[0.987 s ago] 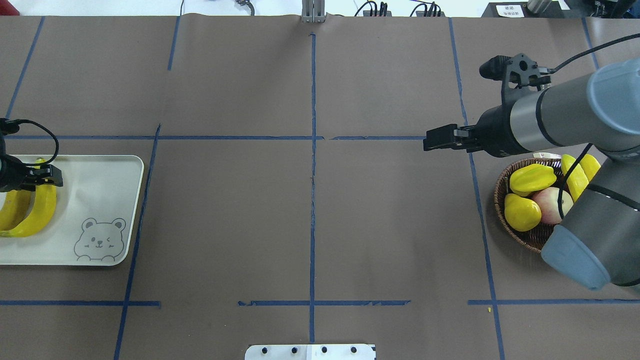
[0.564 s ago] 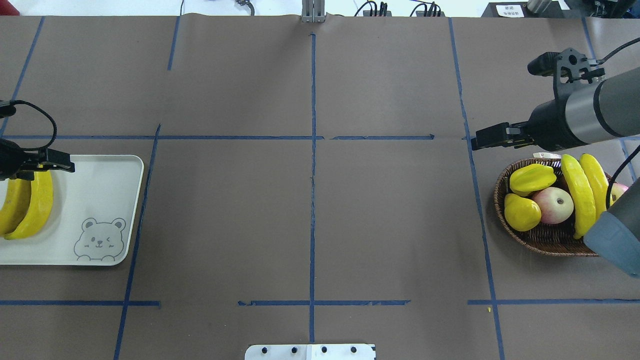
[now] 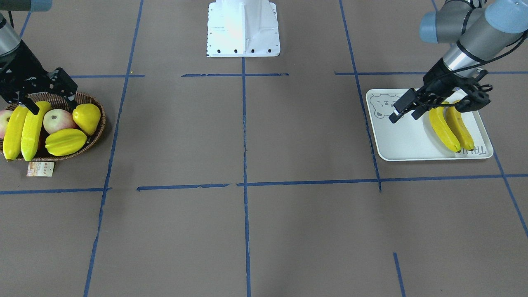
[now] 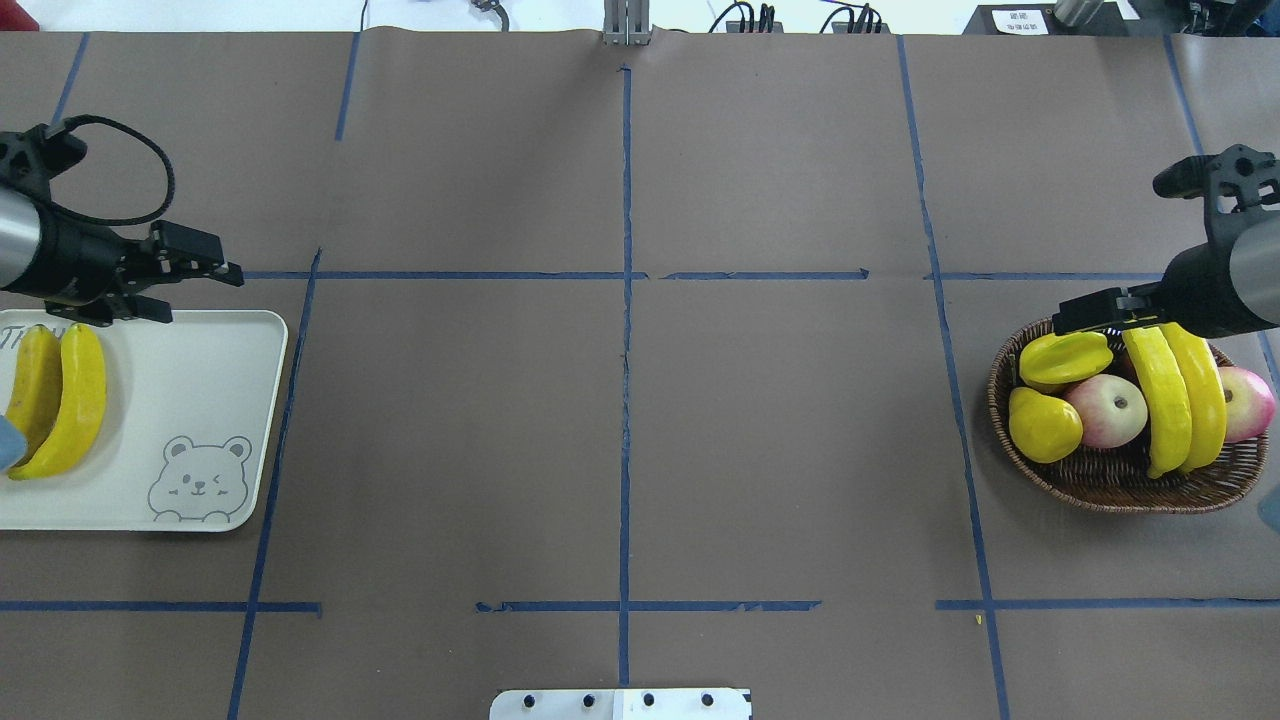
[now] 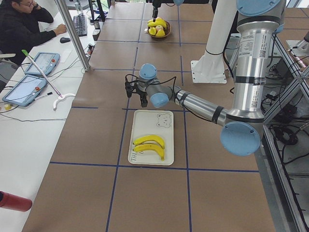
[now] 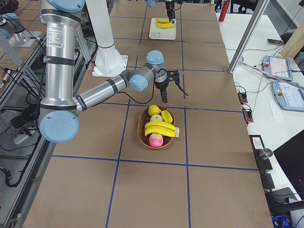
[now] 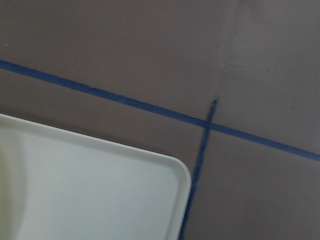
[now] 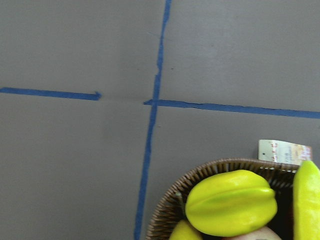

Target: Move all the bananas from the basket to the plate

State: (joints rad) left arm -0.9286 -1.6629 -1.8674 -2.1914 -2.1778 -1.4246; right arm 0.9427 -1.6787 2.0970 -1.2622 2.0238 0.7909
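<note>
Now the left hand (image 3: 403, 118) gapes empty by the plate (image 4: 200, 360), the right hand (image 3: 55, 108) wide, well above the bananas (image 3: 24, 128) in the basket (image 4: 1100, 488).

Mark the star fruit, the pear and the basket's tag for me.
star fruit (image 4: 1065, 358), overhead view, middle ridge
pear (image 4: 1045, 425), overhead view, plump body
tag (image 3: 40, 169), front-facing view, paper centre

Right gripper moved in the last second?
Yes. In the overhead view the right gripper crossed the blue tape line rightward and now hangs over the basket's far rim.
</note>
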